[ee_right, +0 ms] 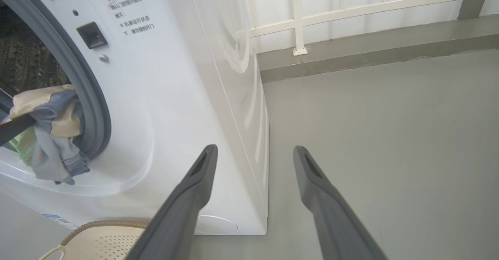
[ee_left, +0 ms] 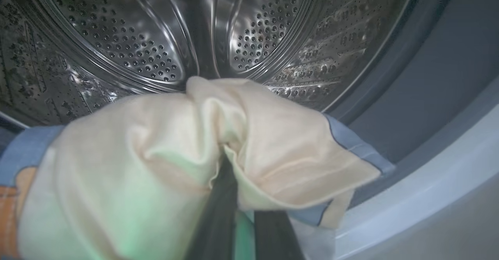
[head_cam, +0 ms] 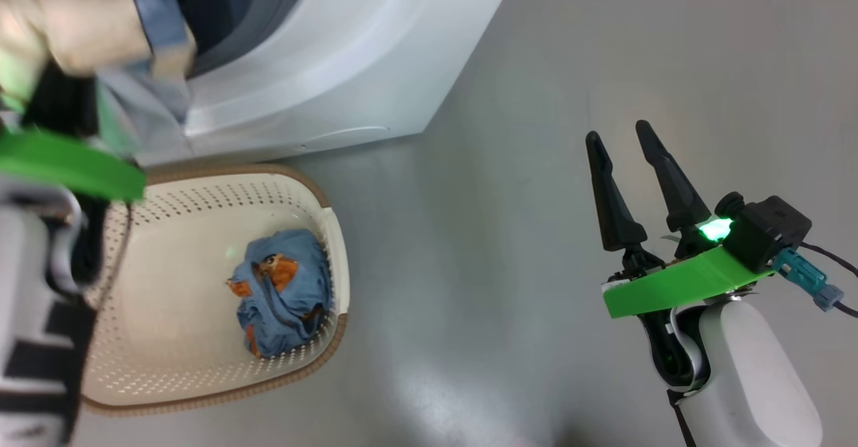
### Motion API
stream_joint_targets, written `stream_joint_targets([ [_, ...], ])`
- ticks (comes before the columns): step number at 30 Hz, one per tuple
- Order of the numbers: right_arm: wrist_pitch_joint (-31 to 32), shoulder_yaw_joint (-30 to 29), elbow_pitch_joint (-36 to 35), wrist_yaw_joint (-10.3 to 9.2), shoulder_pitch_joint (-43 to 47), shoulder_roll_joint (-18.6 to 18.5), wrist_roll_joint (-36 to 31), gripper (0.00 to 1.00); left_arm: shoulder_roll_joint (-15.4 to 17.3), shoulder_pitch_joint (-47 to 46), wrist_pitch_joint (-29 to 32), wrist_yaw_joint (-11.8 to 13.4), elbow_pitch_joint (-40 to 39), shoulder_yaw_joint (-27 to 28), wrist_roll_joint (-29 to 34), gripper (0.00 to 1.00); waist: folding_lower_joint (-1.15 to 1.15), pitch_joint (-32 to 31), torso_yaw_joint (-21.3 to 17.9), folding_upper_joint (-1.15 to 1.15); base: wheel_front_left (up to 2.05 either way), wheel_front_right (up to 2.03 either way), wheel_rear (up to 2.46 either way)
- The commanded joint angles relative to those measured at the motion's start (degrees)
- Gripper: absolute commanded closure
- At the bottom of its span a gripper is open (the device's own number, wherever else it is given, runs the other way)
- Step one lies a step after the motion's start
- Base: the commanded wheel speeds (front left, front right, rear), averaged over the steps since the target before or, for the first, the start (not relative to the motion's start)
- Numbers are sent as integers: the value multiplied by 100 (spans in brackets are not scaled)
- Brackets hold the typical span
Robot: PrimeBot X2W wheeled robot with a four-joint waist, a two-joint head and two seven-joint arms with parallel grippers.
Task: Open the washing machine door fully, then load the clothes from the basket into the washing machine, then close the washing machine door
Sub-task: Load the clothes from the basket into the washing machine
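Loading looks about half done, as I judge it: the mouth of the washing machine (head_cam: 335, 51) is free, so the door step seems finished. The left gripper (ee_left: 241, 225) holds 1 cream garment (ee_left: 163, 162) with light blue edges at the lower lip of the opening, in front of the steel drum (ee_left: 128, 38). Its 2 fingers are pinched on the fabric, which drapes over them. 1 blue bundle (head_cam: 281, 289) with orange patches lies in the basket (head_cam: 338, 259), just beside the machine. After both pieces are inside, the door remains to be closed. The right gripper (head_cam: 618, 132) hovers over the bare floor (head_cam: 503, 299), well apart, its jaws spread and holding nothing.
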Motion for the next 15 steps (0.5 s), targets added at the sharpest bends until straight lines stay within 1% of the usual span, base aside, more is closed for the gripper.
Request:
stream_joint_targets([
  [1, -27, 135, -142, 9, -18, 35, -16, 0, 251, -245, 31, 31, -141, 173, 57, 100, 0, 85, -71, 0, 0, 0, 0],
  [4, -27, 183, -159, 9, -59, 37, -26, 0, 296, -739, 212, 49, 65, 141, 99, 100, 0, 264, -193, 0, 0, 0, 0],
  [9, -27, 157, -236, 9, -105, 40, -59, 0, 424, -1670, 381, 43, 812, 70, 246, 100, 0, 596, -438, 0, 0, 0, 0],
  [15, -27, 160, -333, 9, -136, 45, -33, 0, 547, -2676, 334, 26, 1632, 24, 373, 100, 0, 894, -715, 0, 0, 0, 0],
])
